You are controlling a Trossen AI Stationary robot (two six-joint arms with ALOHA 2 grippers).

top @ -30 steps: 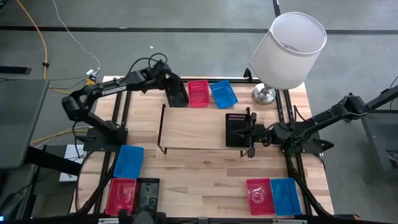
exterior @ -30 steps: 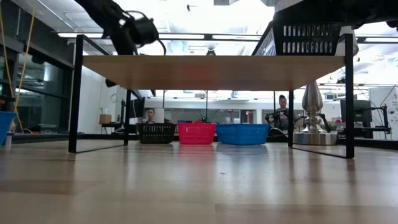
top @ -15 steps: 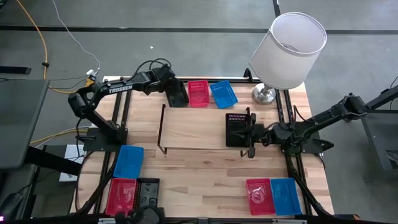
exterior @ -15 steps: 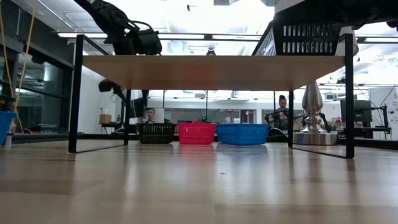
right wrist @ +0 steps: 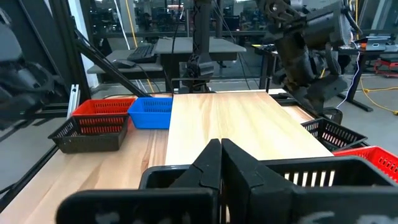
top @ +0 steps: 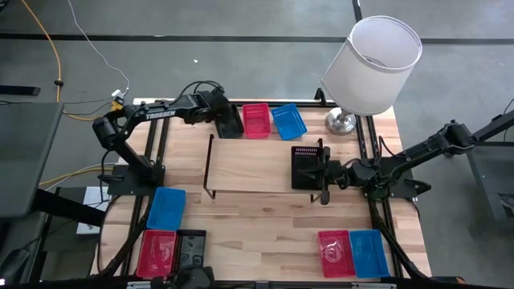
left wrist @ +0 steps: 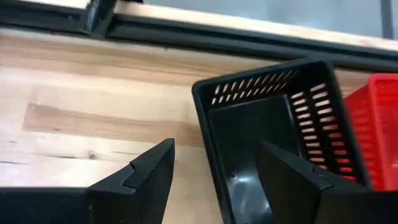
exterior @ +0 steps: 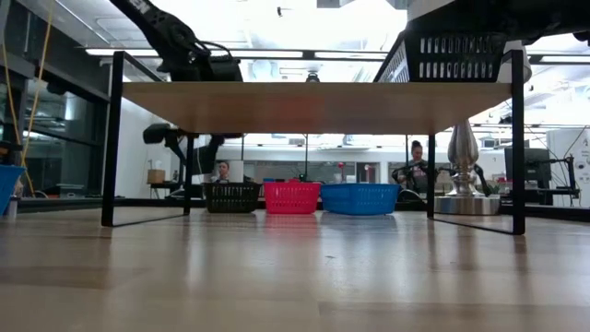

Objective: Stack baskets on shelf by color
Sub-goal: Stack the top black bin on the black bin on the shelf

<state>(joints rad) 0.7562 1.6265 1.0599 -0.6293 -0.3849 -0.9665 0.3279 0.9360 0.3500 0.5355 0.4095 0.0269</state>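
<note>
A black basket (top: 232,123) stands on the table behind the shelf (top: 249,164), beside a red basket (top: 256,120) and a blue basket (top: 288,121). My left gripper (left wrist: 214,180) is open just over that black basket (left wrist: 273,124); one finger stands outside its long side wall and one over its inside. I cannot see it touching. My right gripper (right wrist: 221,155) is shut on a second black basket (top: 306,166) at the right end of the shelf's wooden top (exterior: 313,97). My right gripper pinches the second black basket's right wall at its rim (right wrist: 186,169) between the two fingers. It comes in level from the table's right side. The basket (exterior: 452,55) stands upright at the shelf's right end; whether its bottom rests on the wood I cannot tell.
A lamp with a white shade (top: 373,64) stands at the far right corner. At the near left lie a blue basket (top: 166,206), a red basket (top: 157,253) and a black basket (top: 190,249). At the near right lie a red basket (top: 333,253) and a blue basket (top: 368,251).
My left gripper has come down behind the shelf, from above the shelf top toward the black basket on the table.
</note>
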